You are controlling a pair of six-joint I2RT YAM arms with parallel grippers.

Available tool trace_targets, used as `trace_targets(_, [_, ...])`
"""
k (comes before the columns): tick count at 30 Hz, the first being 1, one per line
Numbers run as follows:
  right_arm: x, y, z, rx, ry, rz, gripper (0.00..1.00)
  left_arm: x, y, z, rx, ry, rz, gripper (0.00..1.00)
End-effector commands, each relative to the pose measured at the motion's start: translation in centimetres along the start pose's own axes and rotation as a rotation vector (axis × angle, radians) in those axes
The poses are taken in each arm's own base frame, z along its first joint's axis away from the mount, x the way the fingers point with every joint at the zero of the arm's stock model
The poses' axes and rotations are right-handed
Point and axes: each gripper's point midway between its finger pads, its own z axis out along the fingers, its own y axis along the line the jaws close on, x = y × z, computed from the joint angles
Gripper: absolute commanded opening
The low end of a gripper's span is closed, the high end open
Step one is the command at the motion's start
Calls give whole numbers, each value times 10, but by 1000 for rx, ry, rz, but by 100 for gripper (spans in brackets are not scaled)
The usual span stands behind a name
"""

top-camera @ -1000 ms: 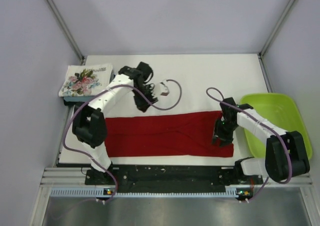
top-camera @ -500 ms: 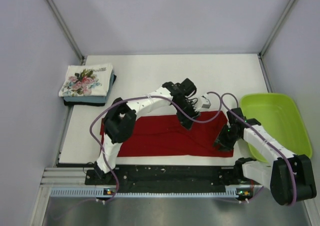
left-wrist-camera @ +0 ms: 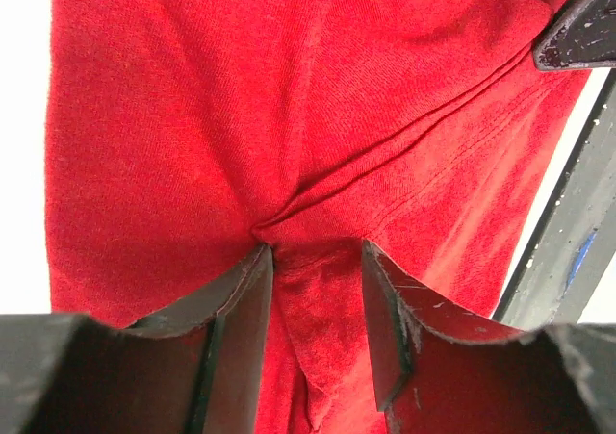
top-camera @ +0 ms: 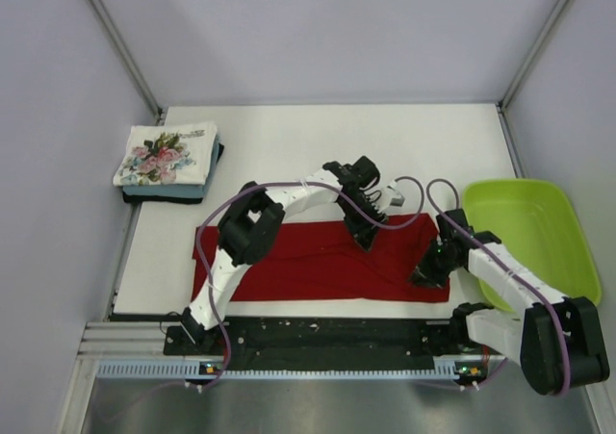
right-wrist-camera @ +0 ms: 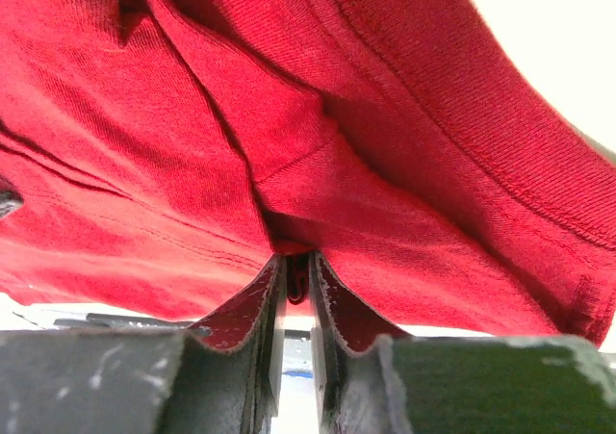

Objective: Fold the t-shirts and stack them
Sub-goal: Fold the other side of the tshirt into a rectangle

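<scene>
Right wrist view: the right gripper (right-wrist-camera: 296, 261) pinches a fold of the red t-shirt (right-wrist-camera: 192, 116) beside the green tray (top-camera: 534, 224). The left gripper (left-wrist-camera: 318, 251) stands half-wide astride a ridge, seemingly unclamped. The shirt's edges are cut off.

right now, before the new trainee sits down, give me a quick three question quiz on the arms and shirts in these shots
1. True or false: the right gripper is pinched shut on a fold of the red t-shirt.
2. What lies on top of the folded stack at the far left of the table? A) floral white shirt B) plain red shirt C) light blue shirt
3. Fill in: the left gripper hangs over a ridge of red cloth with its jaws ____.

Key: 1 true; 2 A; 3 open
</scene>
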Motion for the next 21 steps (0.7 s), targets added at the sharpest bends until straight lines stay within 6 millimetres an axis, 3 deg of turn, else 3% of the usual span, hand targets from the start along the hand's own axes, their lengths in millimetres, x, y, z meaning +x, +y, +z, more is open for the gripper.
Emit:
trace_targets(1, [-7,5,1,-31,-35,-5,9,-25,-7,-10,7,-68,34,44])
trace_targets(3, [-7,5,2,-33,-35,-8,0,-27,-6,-11,-2,-76,45,36])
trace_targets(6, [-6,5,2,-37,-36,-14,0,-29,-13,-14,17,-84,73,24])
trace_targets(8, [-6,5,1,-44,-40,-15,0,-27,-15,-15,24,-81,86,12])
trace_targets(9, [-6,6,0,-51,-44,-15,0,-27,-17,-16,28,-78,95,1])
trace_targets(13, [-8,13,-8,-84,-62,-36,0,-24,-25,-27,41,-72,119,0])
trace_targets(17, [-7,20,-17,-118,-60,-76,0,-31,-42,-54,32,-129,182,0])
trace_targets(21, [0,27,-23,-162,-27,-125,0,-19,-55,-65,50,-145,200,0])
